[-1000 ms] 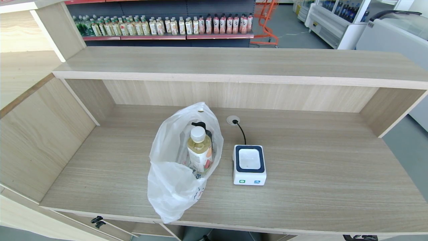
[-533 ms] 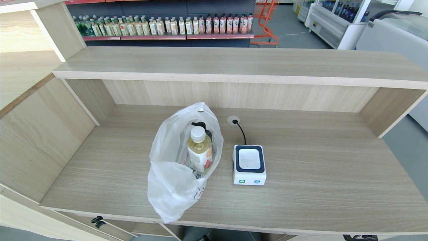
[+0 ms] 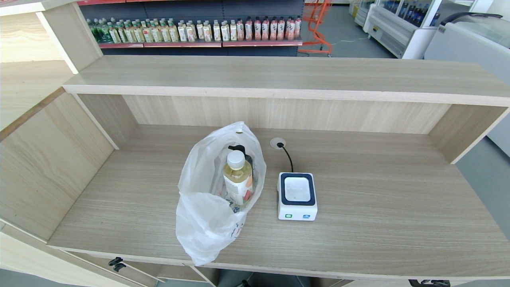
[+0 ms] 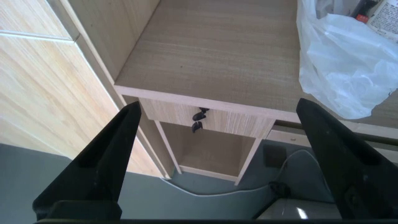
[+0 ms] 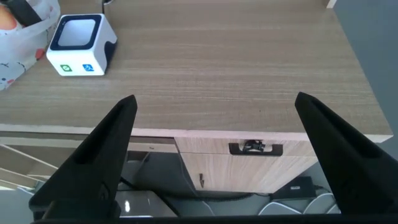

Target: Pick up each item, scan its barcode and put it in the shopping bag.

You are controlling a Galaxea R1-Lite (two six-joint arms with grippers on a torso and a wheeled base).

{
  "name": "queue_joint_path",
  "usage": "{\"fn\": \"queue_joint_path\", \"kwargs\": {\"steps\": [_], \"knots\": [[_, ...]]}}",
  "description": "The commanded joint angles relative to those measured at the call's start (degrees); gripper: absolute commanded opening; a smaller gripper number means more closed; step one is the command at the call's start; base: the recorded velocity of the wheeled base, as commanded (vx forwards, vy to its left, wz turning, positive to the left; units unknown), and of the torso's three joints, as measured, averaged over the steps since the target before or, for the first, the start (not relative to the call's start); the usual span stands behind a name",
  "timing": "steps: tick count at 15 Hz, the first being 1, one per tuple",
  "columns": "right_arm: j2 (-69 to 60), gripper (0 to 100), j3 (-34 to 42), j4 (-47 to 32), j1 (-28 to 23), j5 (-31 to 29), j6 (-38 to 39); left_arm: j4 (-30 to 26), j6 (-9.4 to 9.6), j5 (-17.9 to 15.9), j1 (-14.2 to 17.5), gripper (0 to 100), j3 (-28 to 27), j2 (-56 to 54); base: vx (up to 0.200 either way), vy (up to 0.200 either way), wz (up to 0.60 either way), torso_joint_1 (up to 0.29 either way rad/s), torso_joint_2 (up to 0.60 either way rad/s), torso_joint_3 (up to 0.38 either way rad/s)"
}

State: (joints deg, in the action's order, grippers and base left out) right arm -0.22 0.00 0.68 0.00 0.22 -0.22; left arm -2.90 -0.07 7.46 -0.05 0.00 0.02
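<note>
Matt wood counter [image 3: 358, 207] — glossy plastic bag [image 3: 203, 223]

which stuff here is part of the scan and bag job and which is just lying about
Job:
bag
bottle, standing inside the bag
scanner, beside the bag

Just there:
cable behind the scanner
drinks on the far shelf
orange rack
freezers
</note>
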Motion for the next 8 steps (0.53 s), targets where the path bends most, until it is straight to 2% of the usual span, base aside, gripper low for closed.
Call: {"fn": "queue_joint_path", "kwargs": {"steps": [1,6,7,8], "knots": [[0.2,100,0.0,0.0,0.0,0.0,0.0,0.0,-0.01,0.0,0.0,100,0.0,0.0,0.0,0.0,0.0,0.0,0.0,0.0],[0.2,100,0.0,0.0,0.0,0.0,-0.2,0.0,0.07,-0.1,0.0,100,0.0,0.0,0.0,0.0,0.0,0.0,0.0,0.0],[0.2,100,0.0,0.0,0.0,0.0,-0.2,0.0,0.07,0.0,0.0,100,0.0,0.0,0.0,-0.2,0.0,0.002,0.0,0.002],[0.2,100,0.0,0.0,0.0,0.0,-0.2,0.0,0.07,-0.1,0.0,100,0.0,0.0,0.0,0.0,0.0,0.0,0.0,0.0]]}}
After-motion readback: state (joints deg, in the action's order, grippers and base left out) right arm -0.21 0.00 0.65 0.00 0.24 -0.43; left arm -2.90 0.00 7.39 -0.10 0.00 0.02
